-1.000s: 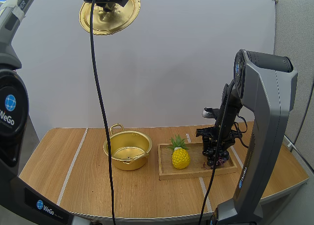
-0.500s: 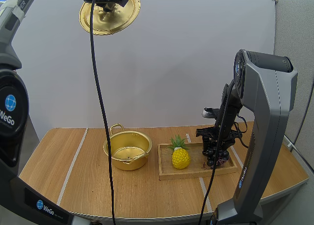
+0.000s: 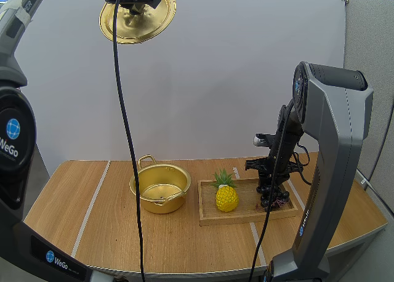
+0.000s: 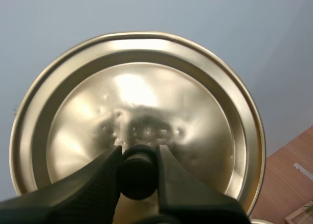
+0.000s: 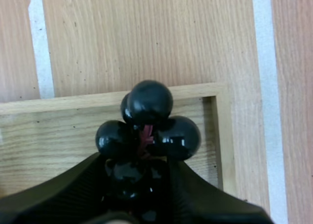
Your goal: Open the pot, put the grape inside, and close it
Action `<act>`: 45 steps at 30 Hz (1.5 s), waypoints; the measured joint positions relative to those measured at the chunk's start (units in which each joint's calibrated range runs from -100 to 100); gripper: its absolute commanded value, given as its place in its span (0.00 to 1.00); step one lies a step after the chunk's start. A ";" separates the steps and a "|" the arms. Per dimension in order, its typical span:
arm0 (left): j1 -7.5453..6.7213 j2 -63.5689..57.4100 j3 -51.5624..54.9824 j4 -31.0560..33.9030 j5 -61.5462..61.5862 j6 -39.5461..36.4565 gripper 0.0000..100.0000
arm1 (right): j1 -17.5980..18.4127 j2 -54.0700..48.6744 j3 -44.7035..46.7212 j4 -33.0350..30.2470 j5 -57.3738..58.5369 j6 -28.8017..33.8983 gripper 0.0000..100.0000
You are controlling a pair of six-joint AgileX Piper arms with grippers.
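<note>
While the right fingers (image 5: pixel 205 194) pinch the grape bunch (image 5: pixel 146 131) over the right end of the wooden tray (image 3: pixel 246 218), the pineapple (image 3: pixel 226 197) stands between it and the open pot (image 3: pixel 160 188) mid-table; a low carry could topple it. High above, the left fingers (image 4: pixel 88 192) clamp the lid (image 4: pixel 146 97) by its knob (image 4: pixel 139 170).

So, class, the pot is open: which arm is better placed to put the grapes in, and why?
Right. The right hand grips the grapes at the wooden tray beside the open pot; the left hand holds the lid high by its knob.
</note>
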 measured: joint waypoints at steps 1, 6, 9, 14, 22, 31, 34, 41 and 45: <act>0.00 0.00 0.00 0.00 0.00 0.00 0.00 | 0.00 0.00 0.00 0.00 0.00 0.00 0.00; 0.00 0.00 0.00 0.00 0.00 0.00 0.00 | 0.00 0.00 0.00 0.00 0.00 0.00 0.00; 0.00 0.00 0.00 0.00 0.00 0.00 0.00 | 0.00 0.00 0.00 0.00 0.00 0.00 0.00; 0.00 0.00 0.00 0.00 0.00 0.00 0.00 | 0.00 -6.55 -0.90 -0.64 0.64 0.00 0.00; 0.00 0.00 0.00 0.00 0.00 0.00 0.00 | -0.07 -23.30 -1.67 0.09 2.35 0.00 0.00; 0.00 0.00 0.00 0.10 0.00 0.00 0.00 | 3.51 -34.22 -1.67 2.54 9.17 -2.80 0.00; 0.00 0.00 0.00 0.10 0.00 0.00 0.00 | 6.56 -35.68 -1.67 3.04 9.79 -3.16 0.00; 0.00 0.00 0.00 0.10 0.00 0.00 0.00 | 12.42 -35.29 -3.66 3.47 11.04 -3.36 0.00; 0.00 0.00 0.00 0.10 0.00 0.00 0.00 | 15.48 -33.87 -6.30 3.26 11.40 -3.48 0.00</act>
